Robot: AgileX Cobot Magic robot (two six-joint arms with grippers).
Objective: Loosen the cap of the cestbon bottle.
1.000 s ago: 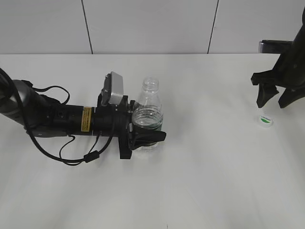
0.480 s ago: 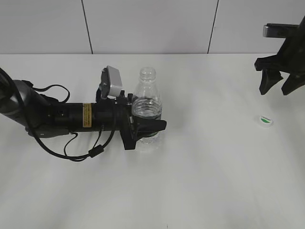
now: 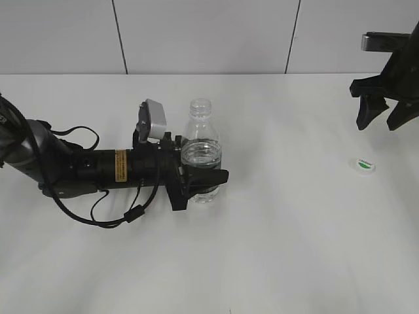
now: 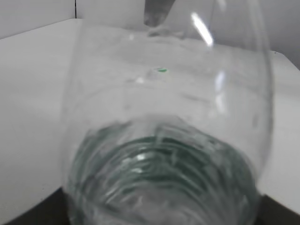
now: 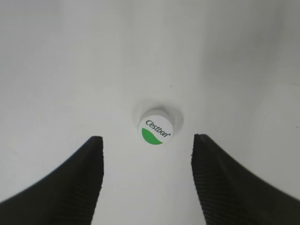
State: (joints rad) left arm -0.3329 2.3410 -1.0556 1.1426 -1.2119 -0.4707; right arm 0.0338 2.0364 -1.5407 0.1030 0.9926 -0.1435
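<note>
The clear ribbed cestbon bottle (image 3: 200,140) stands upright near the table's middle, its mouth open with no cap on it. My left gripper (image 3: 201,181) is shut on its lower body. In the left wrist view the bottle (image 4: 164,140) fills the frame and the jaws show at the lower corners. The white cap (image 3: 365,165) with a green mark lies flat on the table at the far right. My right gripper (image 3: 380,122) hangs open and empty above it. In the right wrist view the cap (image 5: 156,130) lies on the table between and beyond the open fingers (image 5: 146,143).
The white table (image 3: 262,248) meets a pale panelled wall (image 3: 196,36) at the back. Black cables (image 3: 98,212) loop beside my left arm.
My left arm has kept the bottle about upright and in nearly the same spot. My right gripper rose away from the cap a second ago, then stayed still.
</note>
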